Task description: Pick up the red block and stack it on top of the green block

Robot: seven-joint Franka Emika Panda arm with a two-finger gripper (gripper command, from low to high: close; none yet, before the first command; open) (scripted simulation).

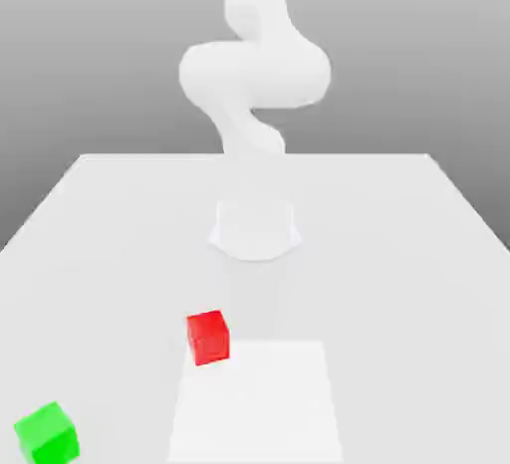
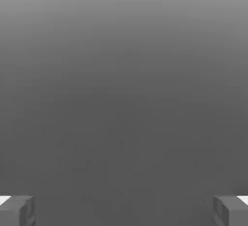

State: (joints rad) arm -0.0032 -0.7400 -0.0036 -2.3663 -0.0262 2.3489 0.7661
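A: Current step?

B: Approach, not yet begun in earnest. In the hand view the gripper (image 2: 124,210) has its two fingers (image 2: 17,210) spread wide, with nothing but grey backdrop in the gap; no block sits between them or close to either fingertip.

A: Location of the task objects?

B: In the exterior view the red block (image 1: 209,338) rests on the white table (image 1: 398,253), well apart from the fingers. The green block (image 1: 47,433) sits on the same surface, toward the exterior view's left of the red one (near, not touching).

A: Next move requirement?

B: By my judgement: point the hand downward, bring the spread fingers over the red block so one fingertip falls on each side, descend, then close. The present opening looks ample for the block
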